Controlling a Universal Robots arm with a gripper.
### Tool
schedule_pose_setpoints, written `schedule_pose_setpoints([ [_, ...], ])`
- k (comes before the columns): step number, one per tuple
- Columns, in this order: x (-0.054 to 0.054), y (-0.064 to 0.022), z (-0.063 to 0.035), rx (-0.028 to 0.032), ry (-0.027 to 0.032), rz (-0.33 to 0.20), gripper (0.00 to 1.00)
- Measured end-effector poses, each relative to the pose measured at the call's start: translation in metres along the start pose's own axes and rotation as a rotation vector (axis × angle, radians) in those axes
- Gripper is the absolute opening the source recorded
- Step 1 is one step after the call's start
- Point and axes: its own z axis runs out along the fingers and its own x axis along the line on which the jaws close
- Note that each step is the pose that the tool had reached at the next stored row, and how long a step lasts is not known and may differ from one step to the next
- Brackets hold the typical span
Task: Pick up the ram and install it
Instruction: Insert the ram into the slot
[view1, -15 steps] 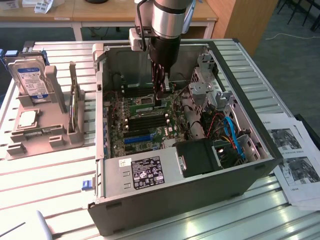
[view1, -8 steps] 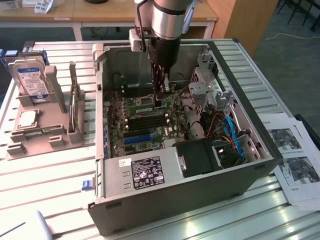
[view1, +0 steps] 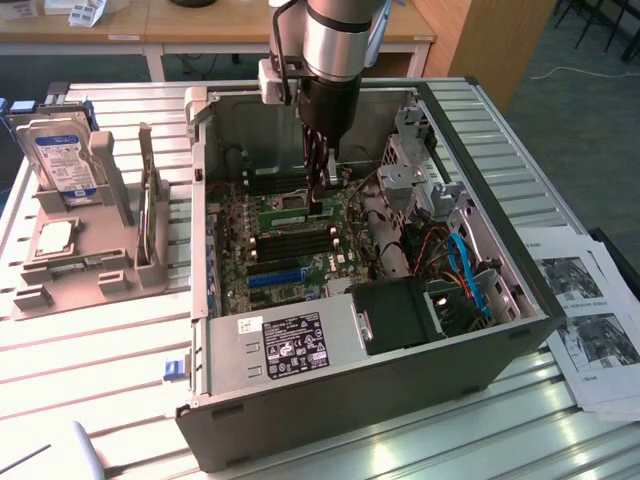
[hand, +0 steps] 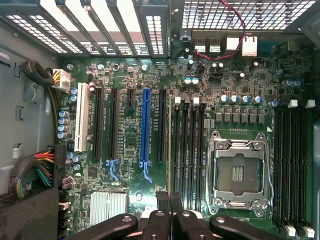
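The ram (hand: 170, 145) shows edge-on in the wrist view as a thin green strip running out from between my fingertips. My gripper (hand: 170, 200) is shut on it. The strip hangs over the motherboard, just beside the bank of black memory slots (hand: 190, 150) next to the CPU socket (hand: 239, 172). I cannot tell whether it touches a slot. A second bank of slots (hand: 292, 160) lies on the socket's other side. In the exterior view my gripper (view1: 320, 190) reaches straight down into the open computer case (view1: 330, 400), close above the board.
A blue expansion slot (hand: 146, 127) and black slots lie beside the ram. Case walls, a drive cage (view1: 415, 160), loose cables (view1: 460, 265) and a black shroud (view1: 395, 315) crowd the arm. A stand with a hard drive (view1: 65, 160) is at the exterior view's left, papers (view1: 590, 320) at its right.
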Motion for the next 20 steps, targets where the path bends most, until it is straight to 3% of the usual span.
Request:
schedule_pose_setpoints([
  [12, -0.0001, 0.0, 0.0006, -0.001, -0.001, 0.016, 0.12],
  [20, -0.0007, -0.0003, 0.0086, -0.0009, -0.0008, 0.016, 0.12],
])
